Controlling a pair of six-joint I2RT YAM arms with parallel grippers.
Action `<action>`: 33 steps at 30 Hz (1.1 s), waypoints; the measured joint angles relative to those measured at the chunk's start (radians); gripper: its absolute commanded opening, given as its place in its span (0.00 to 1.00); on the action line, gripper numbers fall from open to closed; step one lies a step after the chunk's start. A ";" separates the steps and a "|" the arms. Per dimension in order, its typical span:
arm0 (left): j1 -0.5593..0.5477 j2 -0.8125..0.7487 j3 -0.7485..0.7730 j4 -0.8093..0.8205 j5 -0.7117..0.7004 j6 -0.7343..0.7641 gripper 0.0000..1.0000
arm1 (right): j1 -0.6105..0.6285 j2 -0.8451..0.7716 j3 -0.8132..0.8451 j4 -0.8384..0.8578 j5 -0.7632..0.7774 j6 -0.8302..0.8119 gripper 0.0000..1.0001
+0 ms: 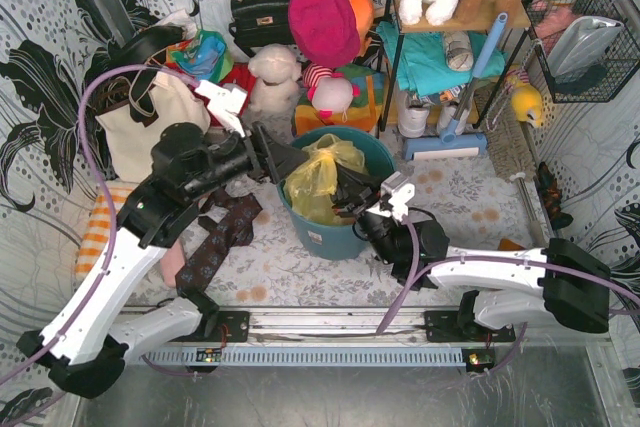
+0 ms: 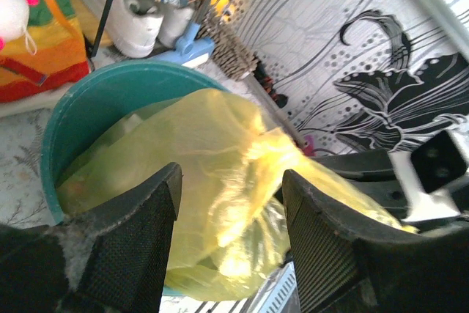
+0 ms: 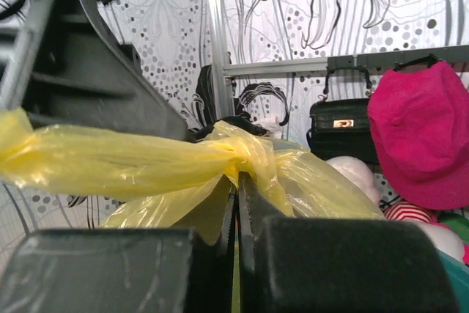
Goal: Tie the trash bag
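Observation:
The yellow-green trash bag [image 1: 318, 173] sits in the teal bucket [image 1: 372, 152] at the table's middle. Its top is gathered into a twisted, knot-like bunch [image 3: 249, 153]. My left gripper [image 1: 283, 161] is at the bag's left side, open; in the left wrist view [image 2: 231, 181] the bag [image 2: 220, 144] lies just beyond the spread fingers, not gripped. My right gripper [image 1: 347, 197] is at the bag's right side; in the right wrist view [image 3: 237, 181] the jaws are shut on a thin fold of the bag just under the bunch. A strand of bag [image 3: 95, 163] stretches left.
A cream tote [image 1: 145, 122] and dark cloth [image 1: 222, 237] lie left of the bucket. Soft toys [image 1: 275, 77], a pink hat [image 1: 322, 19] and a black handbag [image 1: 260, 12] are behind it. A shelf rack [image 1: 450, 57] stands at the back right, a wire basket [image 1: 585, 42] on the right wall.

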 measured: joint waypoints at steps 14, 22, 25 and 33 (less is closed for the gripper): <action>0.000 0.073 -0.036 -0.004 0.088 0.030 0.42 | 0.000 -0.191 0.095 -0.356 0.114 0.122 0.00; 0.000 0.067 -0.001 -0.013 0.092 0.060 0.63 | 0.000 -0.261 0.207 -0.690 0.133 0.258 0.00; 0.000 0.058 0.042 -0.011 0.100 0.079 0.65 | 0.000 -0.274 0.270 -0.797 0.138 0.297 0.00; 0.000 0.060 0.174 0.040 0.189 0.130 0.68 | 0.000 -0.200 0.580 -1.072 0.140 0.326 0.00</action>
